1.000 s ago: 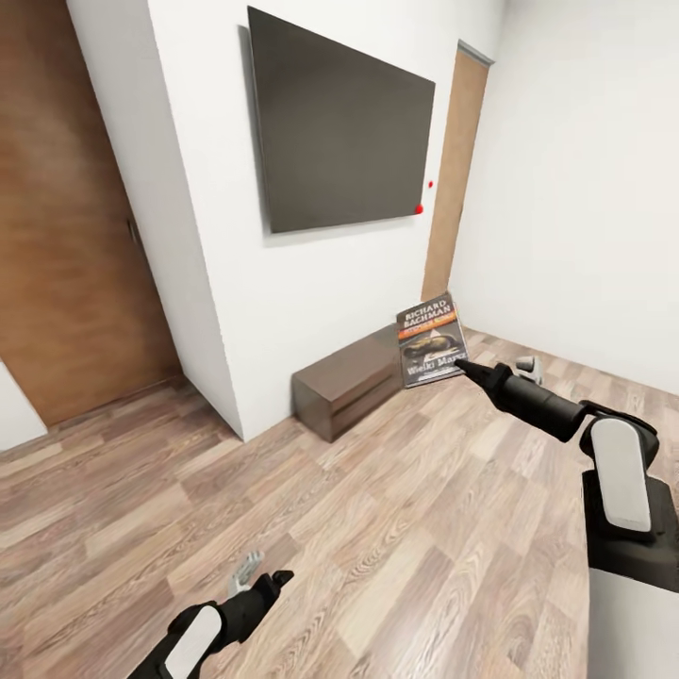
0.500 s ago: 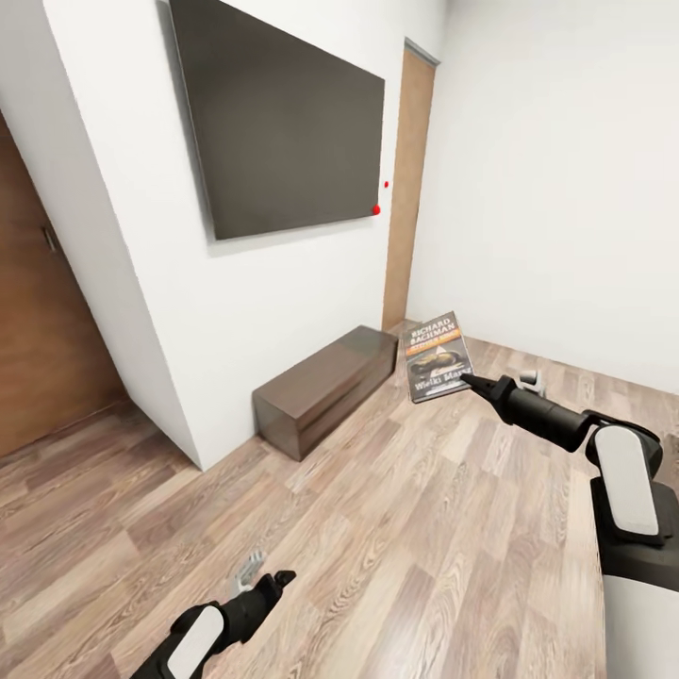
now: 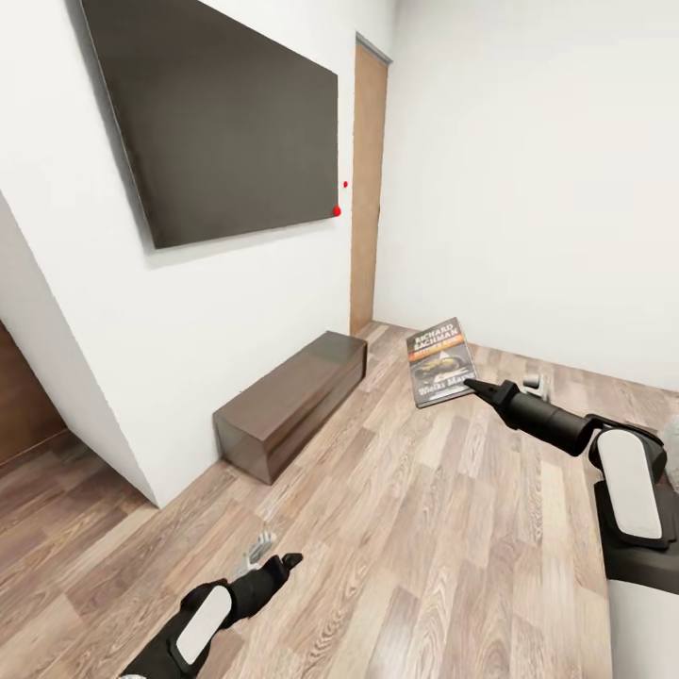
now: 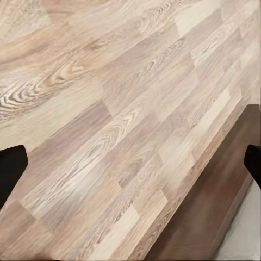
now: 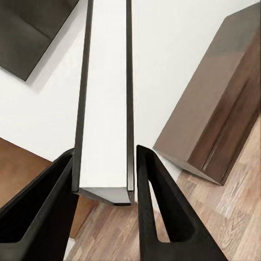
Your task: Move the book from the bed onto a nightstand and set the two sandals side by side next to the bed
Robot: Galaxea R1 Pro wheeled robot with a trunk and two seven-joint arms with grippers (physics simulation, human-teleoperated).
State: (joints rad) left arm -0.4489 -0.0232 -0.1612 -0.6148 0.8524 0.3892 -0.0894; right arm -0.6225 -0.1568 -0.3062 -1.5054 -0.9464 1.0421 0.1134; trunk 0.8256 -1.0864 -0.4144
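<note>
White-walled bedroom (image 3: pixel 528 170); gripped book (image 3: pixel 439 362) lettered "RICHARD BACHMAN"

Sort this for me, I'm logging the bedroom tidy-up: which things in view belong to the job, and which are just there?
Job:
- book, clamped in the right tool, its edge between the fingers in the right wrist view

Just there:
- console by the wall
- TV
- door
- left tool, open, over bare floor
</note>
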